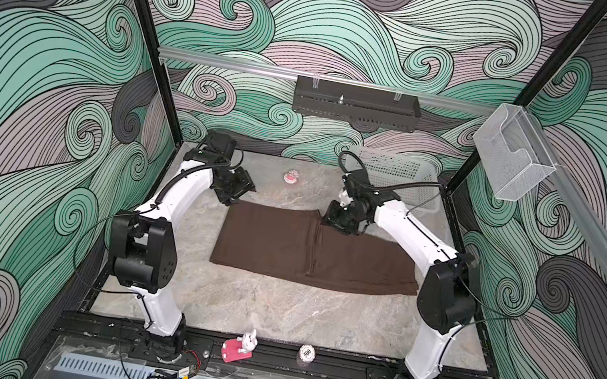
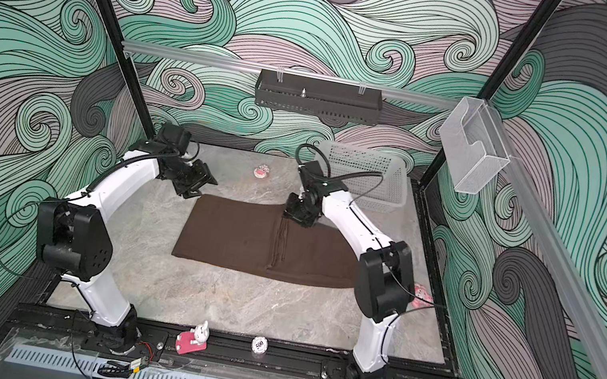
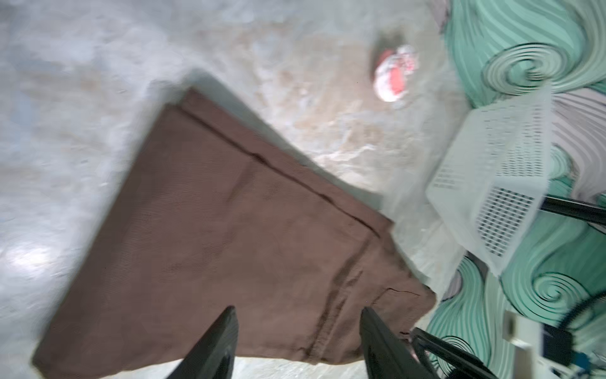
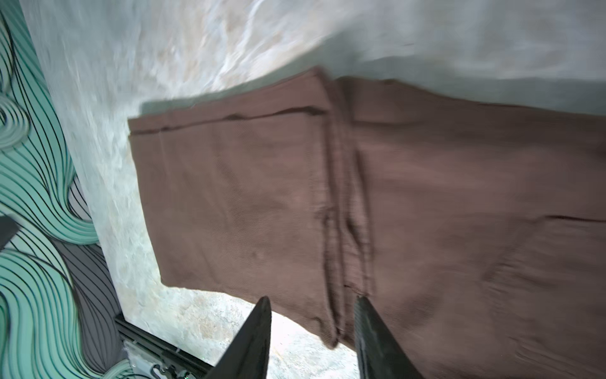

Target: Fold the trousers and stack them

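The dark brown trousers (image 1: 271, 244) (image 2: 230, 236) lie flat mid-table, folded into a wide band with a bunched ridge of cloth across the middle. My left gripper (image 1: 229, 199) (image 2: 188, 192) hovers over their far left corner. In the left wrist view it is open (image 3: 298, 311), with nothing between its fingers and the cloth (image 3: 213, 213) beneath. My right gripper (image 1: 335, 225) (image 2: 297, 217) sits at the far edge above the ridge. In the right wrist view it is open (image 4: 313, 300), and the cloth edge (image 4: 246, 197) lies below it, ungripped.
A white mesh basket (image 1: 401, 178) (image 3: 492, 170) stands at the back right corner. A small pink-and-white object (image 1: 290, 177) (image 3: 396, 72) lies at the back. A rabbit figure (image 1: 242, 346) and a chip (image 1: 306, 353) sit on the front rail. Another pink item (image 2: 420, 295) lies at the right edge.
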### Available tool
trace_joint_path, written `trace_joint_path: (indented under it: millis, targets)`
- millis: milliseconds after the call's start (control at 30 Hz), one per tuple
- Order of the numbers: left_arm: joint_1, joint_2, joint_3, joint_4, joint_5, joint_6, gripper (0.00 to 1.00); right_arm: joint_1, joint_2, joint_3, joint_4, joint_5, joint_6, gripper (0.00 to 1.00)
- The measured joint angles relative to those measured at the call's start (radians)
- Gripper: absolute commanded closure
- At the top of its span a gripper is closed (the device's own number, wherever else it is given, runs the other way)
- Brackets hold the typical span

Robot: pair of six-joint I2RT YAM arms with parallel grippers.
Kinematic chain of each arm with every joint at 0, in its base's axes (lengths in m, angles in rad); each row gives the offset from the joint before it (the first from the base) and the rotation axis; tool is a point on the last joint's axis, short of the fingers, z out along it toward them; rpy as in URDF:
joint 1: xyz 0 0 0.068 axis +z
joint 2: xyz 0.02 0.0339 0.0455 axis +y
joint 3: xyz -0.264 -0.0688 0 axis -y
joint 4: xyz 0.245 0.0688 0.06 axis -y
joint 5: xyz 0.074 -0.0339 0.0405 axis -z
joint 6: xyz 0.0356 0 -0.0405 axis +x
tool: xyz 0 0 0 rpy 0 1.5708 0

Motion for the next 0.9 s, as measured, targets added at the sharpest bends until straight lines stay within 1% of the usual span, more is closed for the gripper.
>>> trace_joint_path:
  millis: [133,267,300,467,567,633,767,900]
  targets:
    - [0.063,-0.011,-0.089,-0.034,-0.010,0.053,0.37,0.058,0.092,0.042,-0.024,0.025,-0.015,0.51]
    - [0.101,-0.047,-0.116,-0.058,-0.023,0.093,0.37,0.054,0.153,0.034,-0.052,0.031,-0.015,0.53]
    - [0.110,-0.058,-0.118,-0.062,-0.026,0.103,0.37,0.052,0.170,0.032,-0.056,0.029,-0.014,0.55]
    - [0.149,-0.085,-0.125,-0.079,-0.029,0.144,0.37,0.051,0.233,0.033,-0.062,0.004,-0.011,0.71]
    - [0.176,-0.086,-0.131,-0.085,-0.029,0.164,0.37,0.054,0.256,0.033,-0.065,-0.011,-0.013,0.87]
    - [0.195,-0.086,-0.135,-0.088,-0.029,0.177,0.37,0.055,0.261,0.033,-0.068,-0.019,-0.010,1.00]
    - [0.224,-0.086,-0.146,-0.089,-0.029,0.196,0.37,0.055,0.252,0.033,-0.069,-0.015,-0.011,1.00]
    - [0.235,-0.081,-0.153,-0.086,-0.011,0.229,0.34,0.055,0.208,0.007,-0.070,0.021,-0.024,1.00]
